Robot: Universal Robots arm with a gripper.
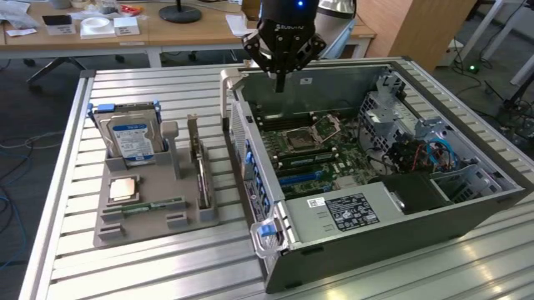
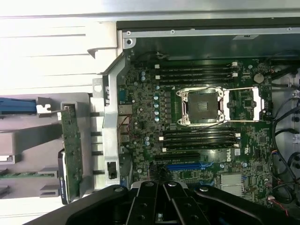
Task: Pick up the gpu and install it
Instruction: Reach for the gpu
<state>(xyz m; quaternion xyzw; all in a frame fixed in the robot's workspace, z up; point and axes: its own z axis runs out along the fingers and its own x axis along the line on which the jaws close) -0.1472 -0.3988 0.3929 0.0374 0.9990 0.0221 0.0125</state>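
The gpu (image 1: pixel 201 167) stands on its edge in a slot of the grey holder (image 1: pixel 154 222), on the side nearest the open computer case. In the wrist view the gpu (image 2: pixel 71 149) appears as a narrow green strip with a dark face beside the case wall. My gripper (image 1: pixel 279 80) hangs above the open case, well apart from the gpu, fingers pointing down and shut on nothing. The wrist view has the gripper (image 2: pixel 163 187) over the motherboard (image 2: pixel 140 108), close to a blue expansion slot (image 2: pixel 187 165).
The holder also carries a silver hard drive (image 1: pixel 134 140) with a blue-white label, a RAM stick (image 1: pixel 154 205) and a copper-coloured chip (image 1: pixel 124 187). The case (image 1: pixel 376 219) lies open with an empty CPU socket (image 1: pixel 302 139), a drive cage and cables at the exterior view's right.
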